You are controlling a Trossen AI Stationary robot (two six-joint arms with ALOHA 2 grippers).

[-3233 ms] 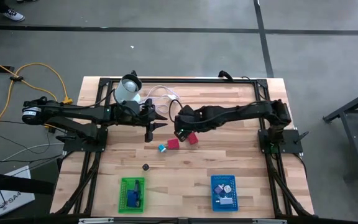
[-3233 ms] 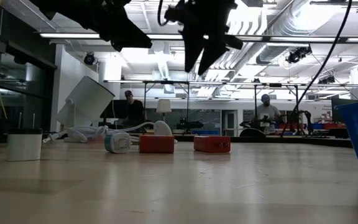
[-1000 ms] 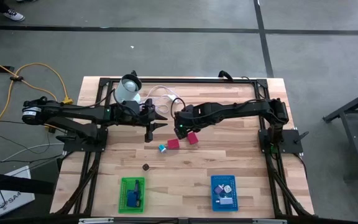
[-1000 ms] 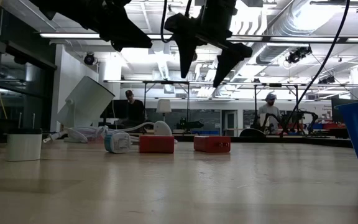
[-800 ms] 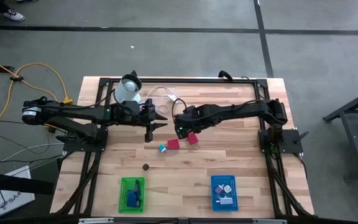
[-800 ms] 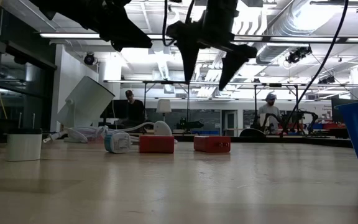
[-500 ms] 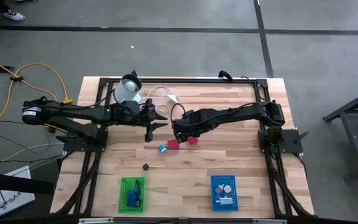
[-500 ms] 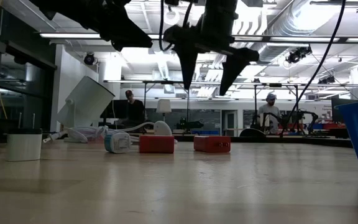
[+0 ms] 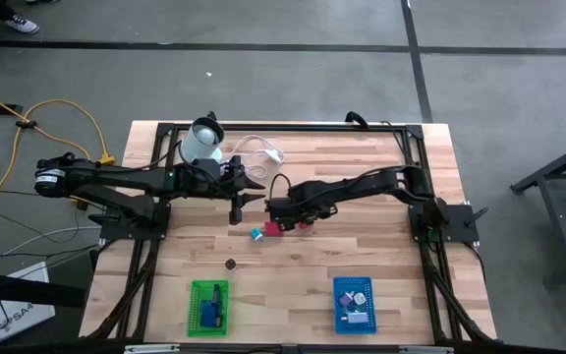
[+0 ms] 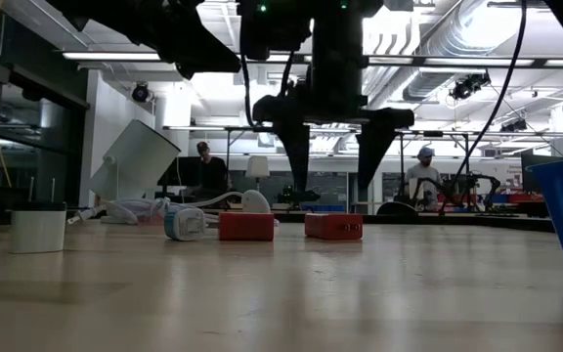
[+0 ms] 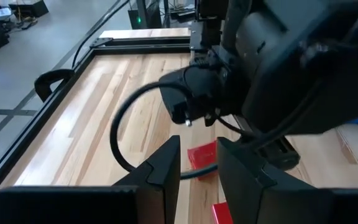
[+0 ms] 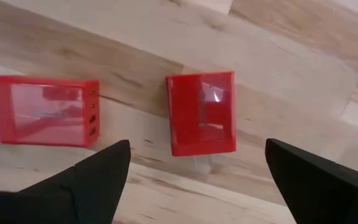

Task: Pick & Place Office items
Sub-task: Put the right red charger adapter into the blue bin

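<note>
Where wood shows grain, glossy red blocks (image 12: 201, 112)

Wooden table (image 9: 362, 256) bears two red blocks (image 12: 201, 113), green bin (image 9: 209, 307), blue bin (image 9: 354, 305)

Two red blocks (image 12: 201, 113) (image 12: 45, 111); blue basket (image 9: 353, 304); green basket (image 9: 208, 306); pale wood table (image 9: 362, 256); black arms.

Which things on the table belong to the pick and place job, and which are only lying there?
Part of the job:
- two red blocks
- blue and white piece
- small dark piece
- green bin and blue bin
- right gripper, open above the blocks

Just lying about:
- white cable
- pale round container
</note>
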